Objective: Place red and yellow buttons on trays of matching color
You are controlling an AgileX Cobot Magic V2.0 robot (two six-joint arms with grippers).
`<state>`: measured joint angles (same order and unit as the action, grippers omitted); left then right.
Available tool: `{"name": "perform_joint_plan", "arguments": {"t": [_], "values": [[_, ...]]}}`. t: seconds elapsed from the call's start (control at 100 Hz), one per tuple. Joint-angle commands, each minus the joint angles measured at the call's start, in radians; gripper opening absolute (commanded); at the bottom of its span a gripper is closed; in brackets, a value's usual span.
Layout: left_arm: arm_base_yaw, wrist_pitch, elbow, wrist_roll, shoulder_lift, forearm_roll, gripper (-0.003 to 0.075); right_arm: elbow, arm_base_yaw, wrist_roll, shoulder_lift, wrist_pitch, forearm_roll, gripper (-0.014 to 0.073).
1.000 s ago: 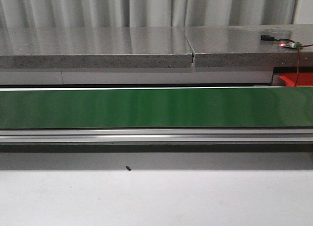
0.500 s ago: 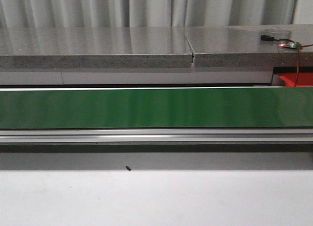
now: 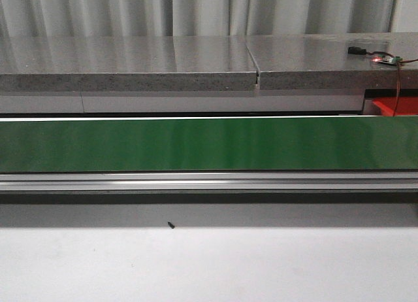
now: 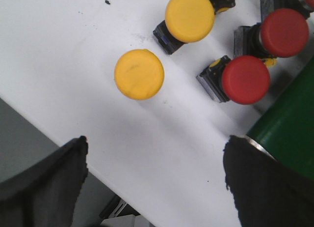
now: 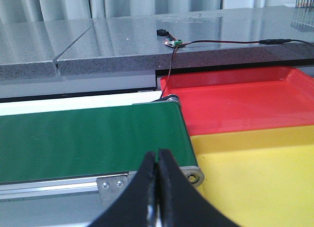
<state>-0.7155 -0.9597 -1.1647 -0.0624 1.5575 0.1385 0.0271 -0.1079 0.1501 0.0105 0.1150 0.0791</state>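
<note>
While the left gripper (image 4: 154, 183) holds its jaws wide above the white table (image 4: 64, 50), a yellow button (image 4: 139, 74) and red button (image 4: 245, 79) lie beyond the fingertips, ungripped. The right gripper (image 5: 158, 160) is closed and empty, facing the red tray (image 5: 235, 97) and yellow tray (image 5: 255, 173).

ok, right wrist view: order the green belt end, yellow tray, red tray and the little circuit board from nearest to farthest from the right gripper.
1. Green conveyor belt: its end roller sits just beyond the right gripper, jaws shut and empty.
2. Yellow tray: beside the belt end, close to it; near a tie with the belt.
3. Red tray: behind the yellow one.
4. Small circuit board: farthest, up on the grey counter.
</note>
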Motion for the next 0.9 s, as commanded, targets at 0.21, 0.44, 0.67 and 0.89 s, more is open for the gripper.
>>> {"name": "perform_joint_plan", "arguments": {"t": [0.21, 0.44, 0.67, 0.89], "values": [[-0.011, 0.106, -0.029, -0.005, 0.11, 0.036, 0.0556, -0.014, -0.002, -0.004, 0.021, -0.079, 0.008, -0.0067], [-0.011, 0.196, -0.032, -0.005, 0.157, 0.04, 0.0554, -0.014, -0.002, -0.004, 0.021, -0.079, 0.008, -0.0067], [-0.011, 0.241, -0.034, -0.007, 0.188, 0.06, 0.031, -0.014, -0.002, -0.004, 0.021, -0.079, 0.008, -0.0067], [-0.011, 0.239, -0.034, -0.035, 0.177, 0.047, 0.0137, -0.014, -0.002, -0.004, 0.021, -0.079, 0.008, -0.0067]]}}
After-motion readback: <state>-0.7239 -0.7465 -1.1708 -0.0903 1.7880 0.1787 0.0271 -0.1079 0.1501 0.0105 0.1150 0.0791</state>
